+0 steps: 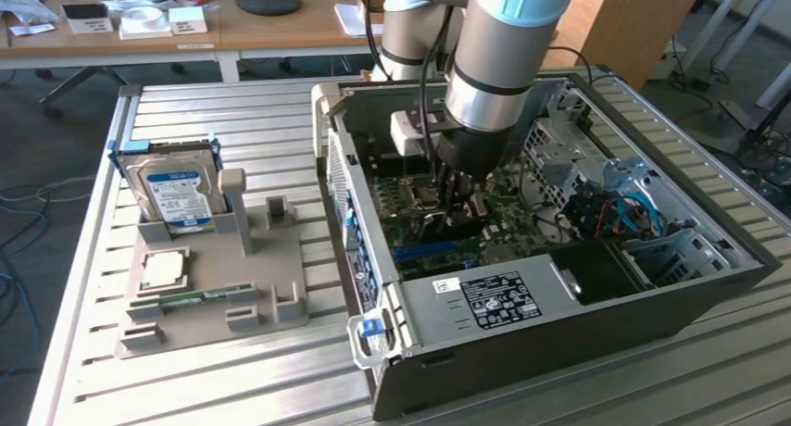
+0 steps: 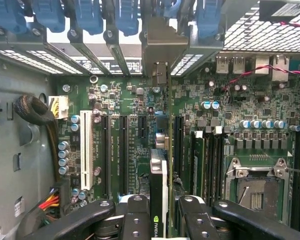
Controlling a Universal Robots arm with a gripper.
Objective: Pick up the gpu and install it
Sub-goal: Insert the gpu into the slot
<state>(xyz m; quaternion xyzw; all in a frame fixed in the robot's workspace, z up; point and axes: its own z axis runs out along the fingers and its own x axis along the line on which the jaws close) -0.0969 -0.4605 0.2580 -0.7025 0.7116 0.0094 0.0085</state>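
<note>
Holding the gpu (image 2: 158,172) edge-on between fingers clamped on its faces, your gripper (image 2: 159,212) sits inside the computer case (image 1: 420,352), on the exterior view's right of the parts tray (image 1: 210,278), over the motherboard (image 2: 230,100) slots; pickup looks done, seating you cannot yet confirm

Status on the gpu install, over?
Pincer shut on gpu. Card upright, edge-on, over motherboard slots inside case. Seating cannot tell. Cables lie apart from card.
</note>
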